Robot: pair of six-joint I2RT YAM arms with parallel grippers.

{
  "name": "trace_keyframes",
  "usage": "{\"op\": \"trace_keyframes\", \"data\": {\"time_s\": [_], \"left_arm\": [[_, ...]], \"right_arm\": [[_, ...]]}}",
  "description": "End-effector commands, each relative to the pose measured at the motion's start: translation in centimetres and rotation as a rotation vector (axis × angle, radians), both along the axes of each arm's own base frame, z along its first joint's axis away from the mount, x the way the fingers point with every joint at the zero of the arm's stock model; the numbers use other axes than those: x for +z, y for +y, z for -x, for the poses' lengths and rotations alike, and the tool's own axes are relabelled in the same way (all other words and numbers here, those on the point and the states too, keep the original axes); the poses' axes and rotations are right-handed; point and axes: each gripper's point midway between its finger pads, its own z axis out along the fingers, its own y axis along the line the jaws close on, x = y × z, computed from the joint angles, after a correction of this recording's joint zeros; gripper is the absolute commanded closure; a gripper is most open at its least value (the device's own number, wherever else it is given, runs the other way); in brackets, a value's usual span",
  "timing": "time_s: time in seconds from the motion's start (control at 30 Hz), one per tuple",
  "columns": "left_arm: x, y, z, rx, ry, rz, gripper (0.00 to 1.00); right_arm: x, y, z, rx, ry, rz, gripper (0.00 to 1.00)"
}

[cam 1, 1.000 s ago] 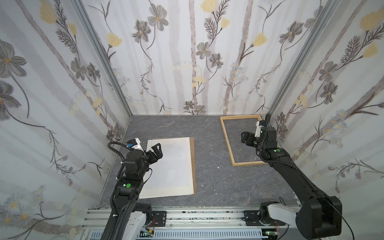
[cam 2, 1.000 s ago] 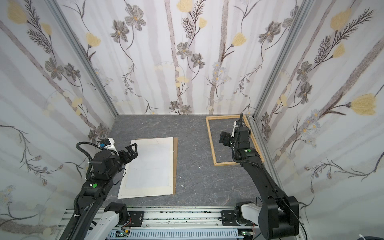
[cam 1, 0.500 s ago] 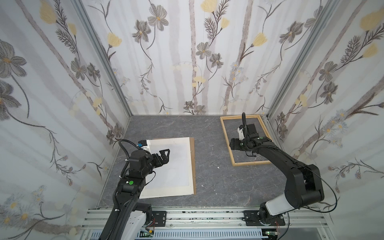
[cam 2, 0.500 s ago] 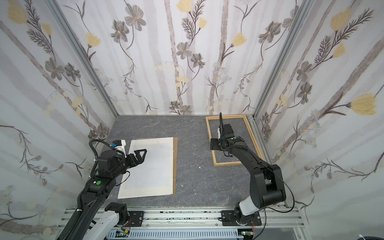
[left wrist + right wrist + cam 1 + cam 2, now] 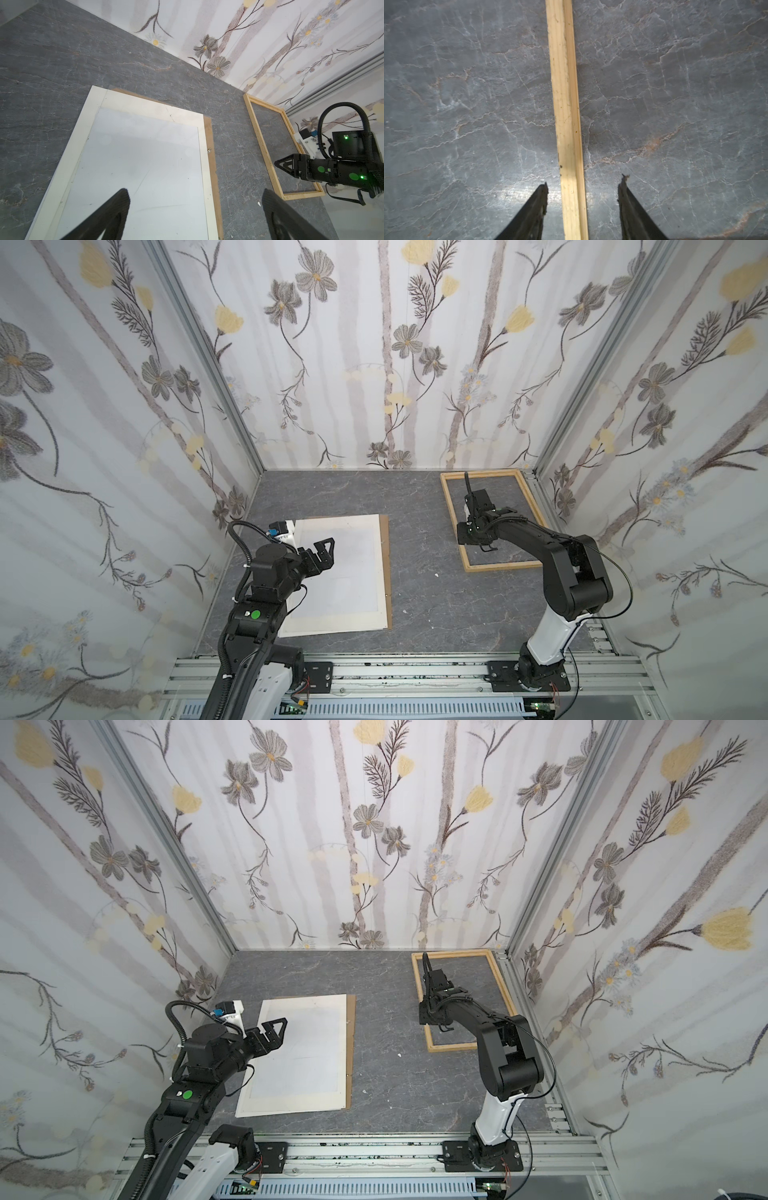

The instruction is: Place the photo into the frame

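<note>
The photo (image 5: pixel 349 572) (image 5: pixel 307 1052) (image 5: pixel 145 166) lies plain white side up on the grey floor at the left. My left gripper (image 5: pixel 324 551) (image 5: pixel 274 1029) (image 5: pixel 195 193) hovers open over its left part, holding nothing. The frame (image 5: pixel 503 566) (image 5: pixel 453 1047) (image 5: pixel 264 149), of thin pale wood, lies flat at the back right. My right gripper (image 5: pixel 465 535) (image 5: pixel 428 1013) (image 5: pixel 584 185) points down over the frame's left strip (image 5: pixel 566 104). Its jaws straddle the strip with a gap on each side, so it is open and not gripping.
A brown backing panel (image 5: pixel 385 564) (image 5: pixel 351 1036) lies under the photo and shows along its right edge. Flowered walls close in the left, back and right sides. An aluminium rail (image 5: pixel 415 672) runs along the front. Small white flecks (image 5: pixel 436 574) lie between panel and frame.
The right gripper swung from the frame's right side to its left strip, came down over it, and its jaws narrowed. The left gripper barely moved over the photo, still open.
</note>
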Motion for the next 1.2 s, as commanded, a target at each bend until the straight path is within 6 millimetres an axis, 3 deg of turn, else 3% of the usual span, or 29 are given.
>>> {"op": "trace_keyframes", "data": {"time_s": [0.0, 0.17, 0.4, 0.67, 0.97, 1.17], "left_arm": [[-0.7, -0.2, -0.4, -0.012, 0.046, -0.012, 0.0], [-2.0, 0.3, -0.9, 0.02, 0.119, -0.03, 0.0], [-3.4, 1.1, -1.3, 0.082, 0.181, -0.033, 0.0], [-4.1, 2.0, -1.6, 0.137, 0.23, -0.03, 0.0], [-3.6, 2.6, -2.8, 0.163, 0.243, -0.015, 0.0], [-4.1, 3.3, -3.4, 0.184, 0.271, -0.021, 0.0]], "right_arm": [[-0.6, 1.0, -0.3, 0.01, -0.002, 0.003, 0.49], [-1.8, 2.3, 0.2, 0.021, 0.018, 0.008, 0.57], [-2.0, 4.8, 0.8, 0.049, 0.012, -0.012, 0.71], [-2.9, 8.7, 2.5, 0.097, 0.022, -0.046, 0.76], [-3.4, 12.1, 5.2, 0.146, 0.026, -0.067, 0.83], [-2.3, 13.8, 7.2, 0.117, -0.007, -0.111, 0.85]]}}
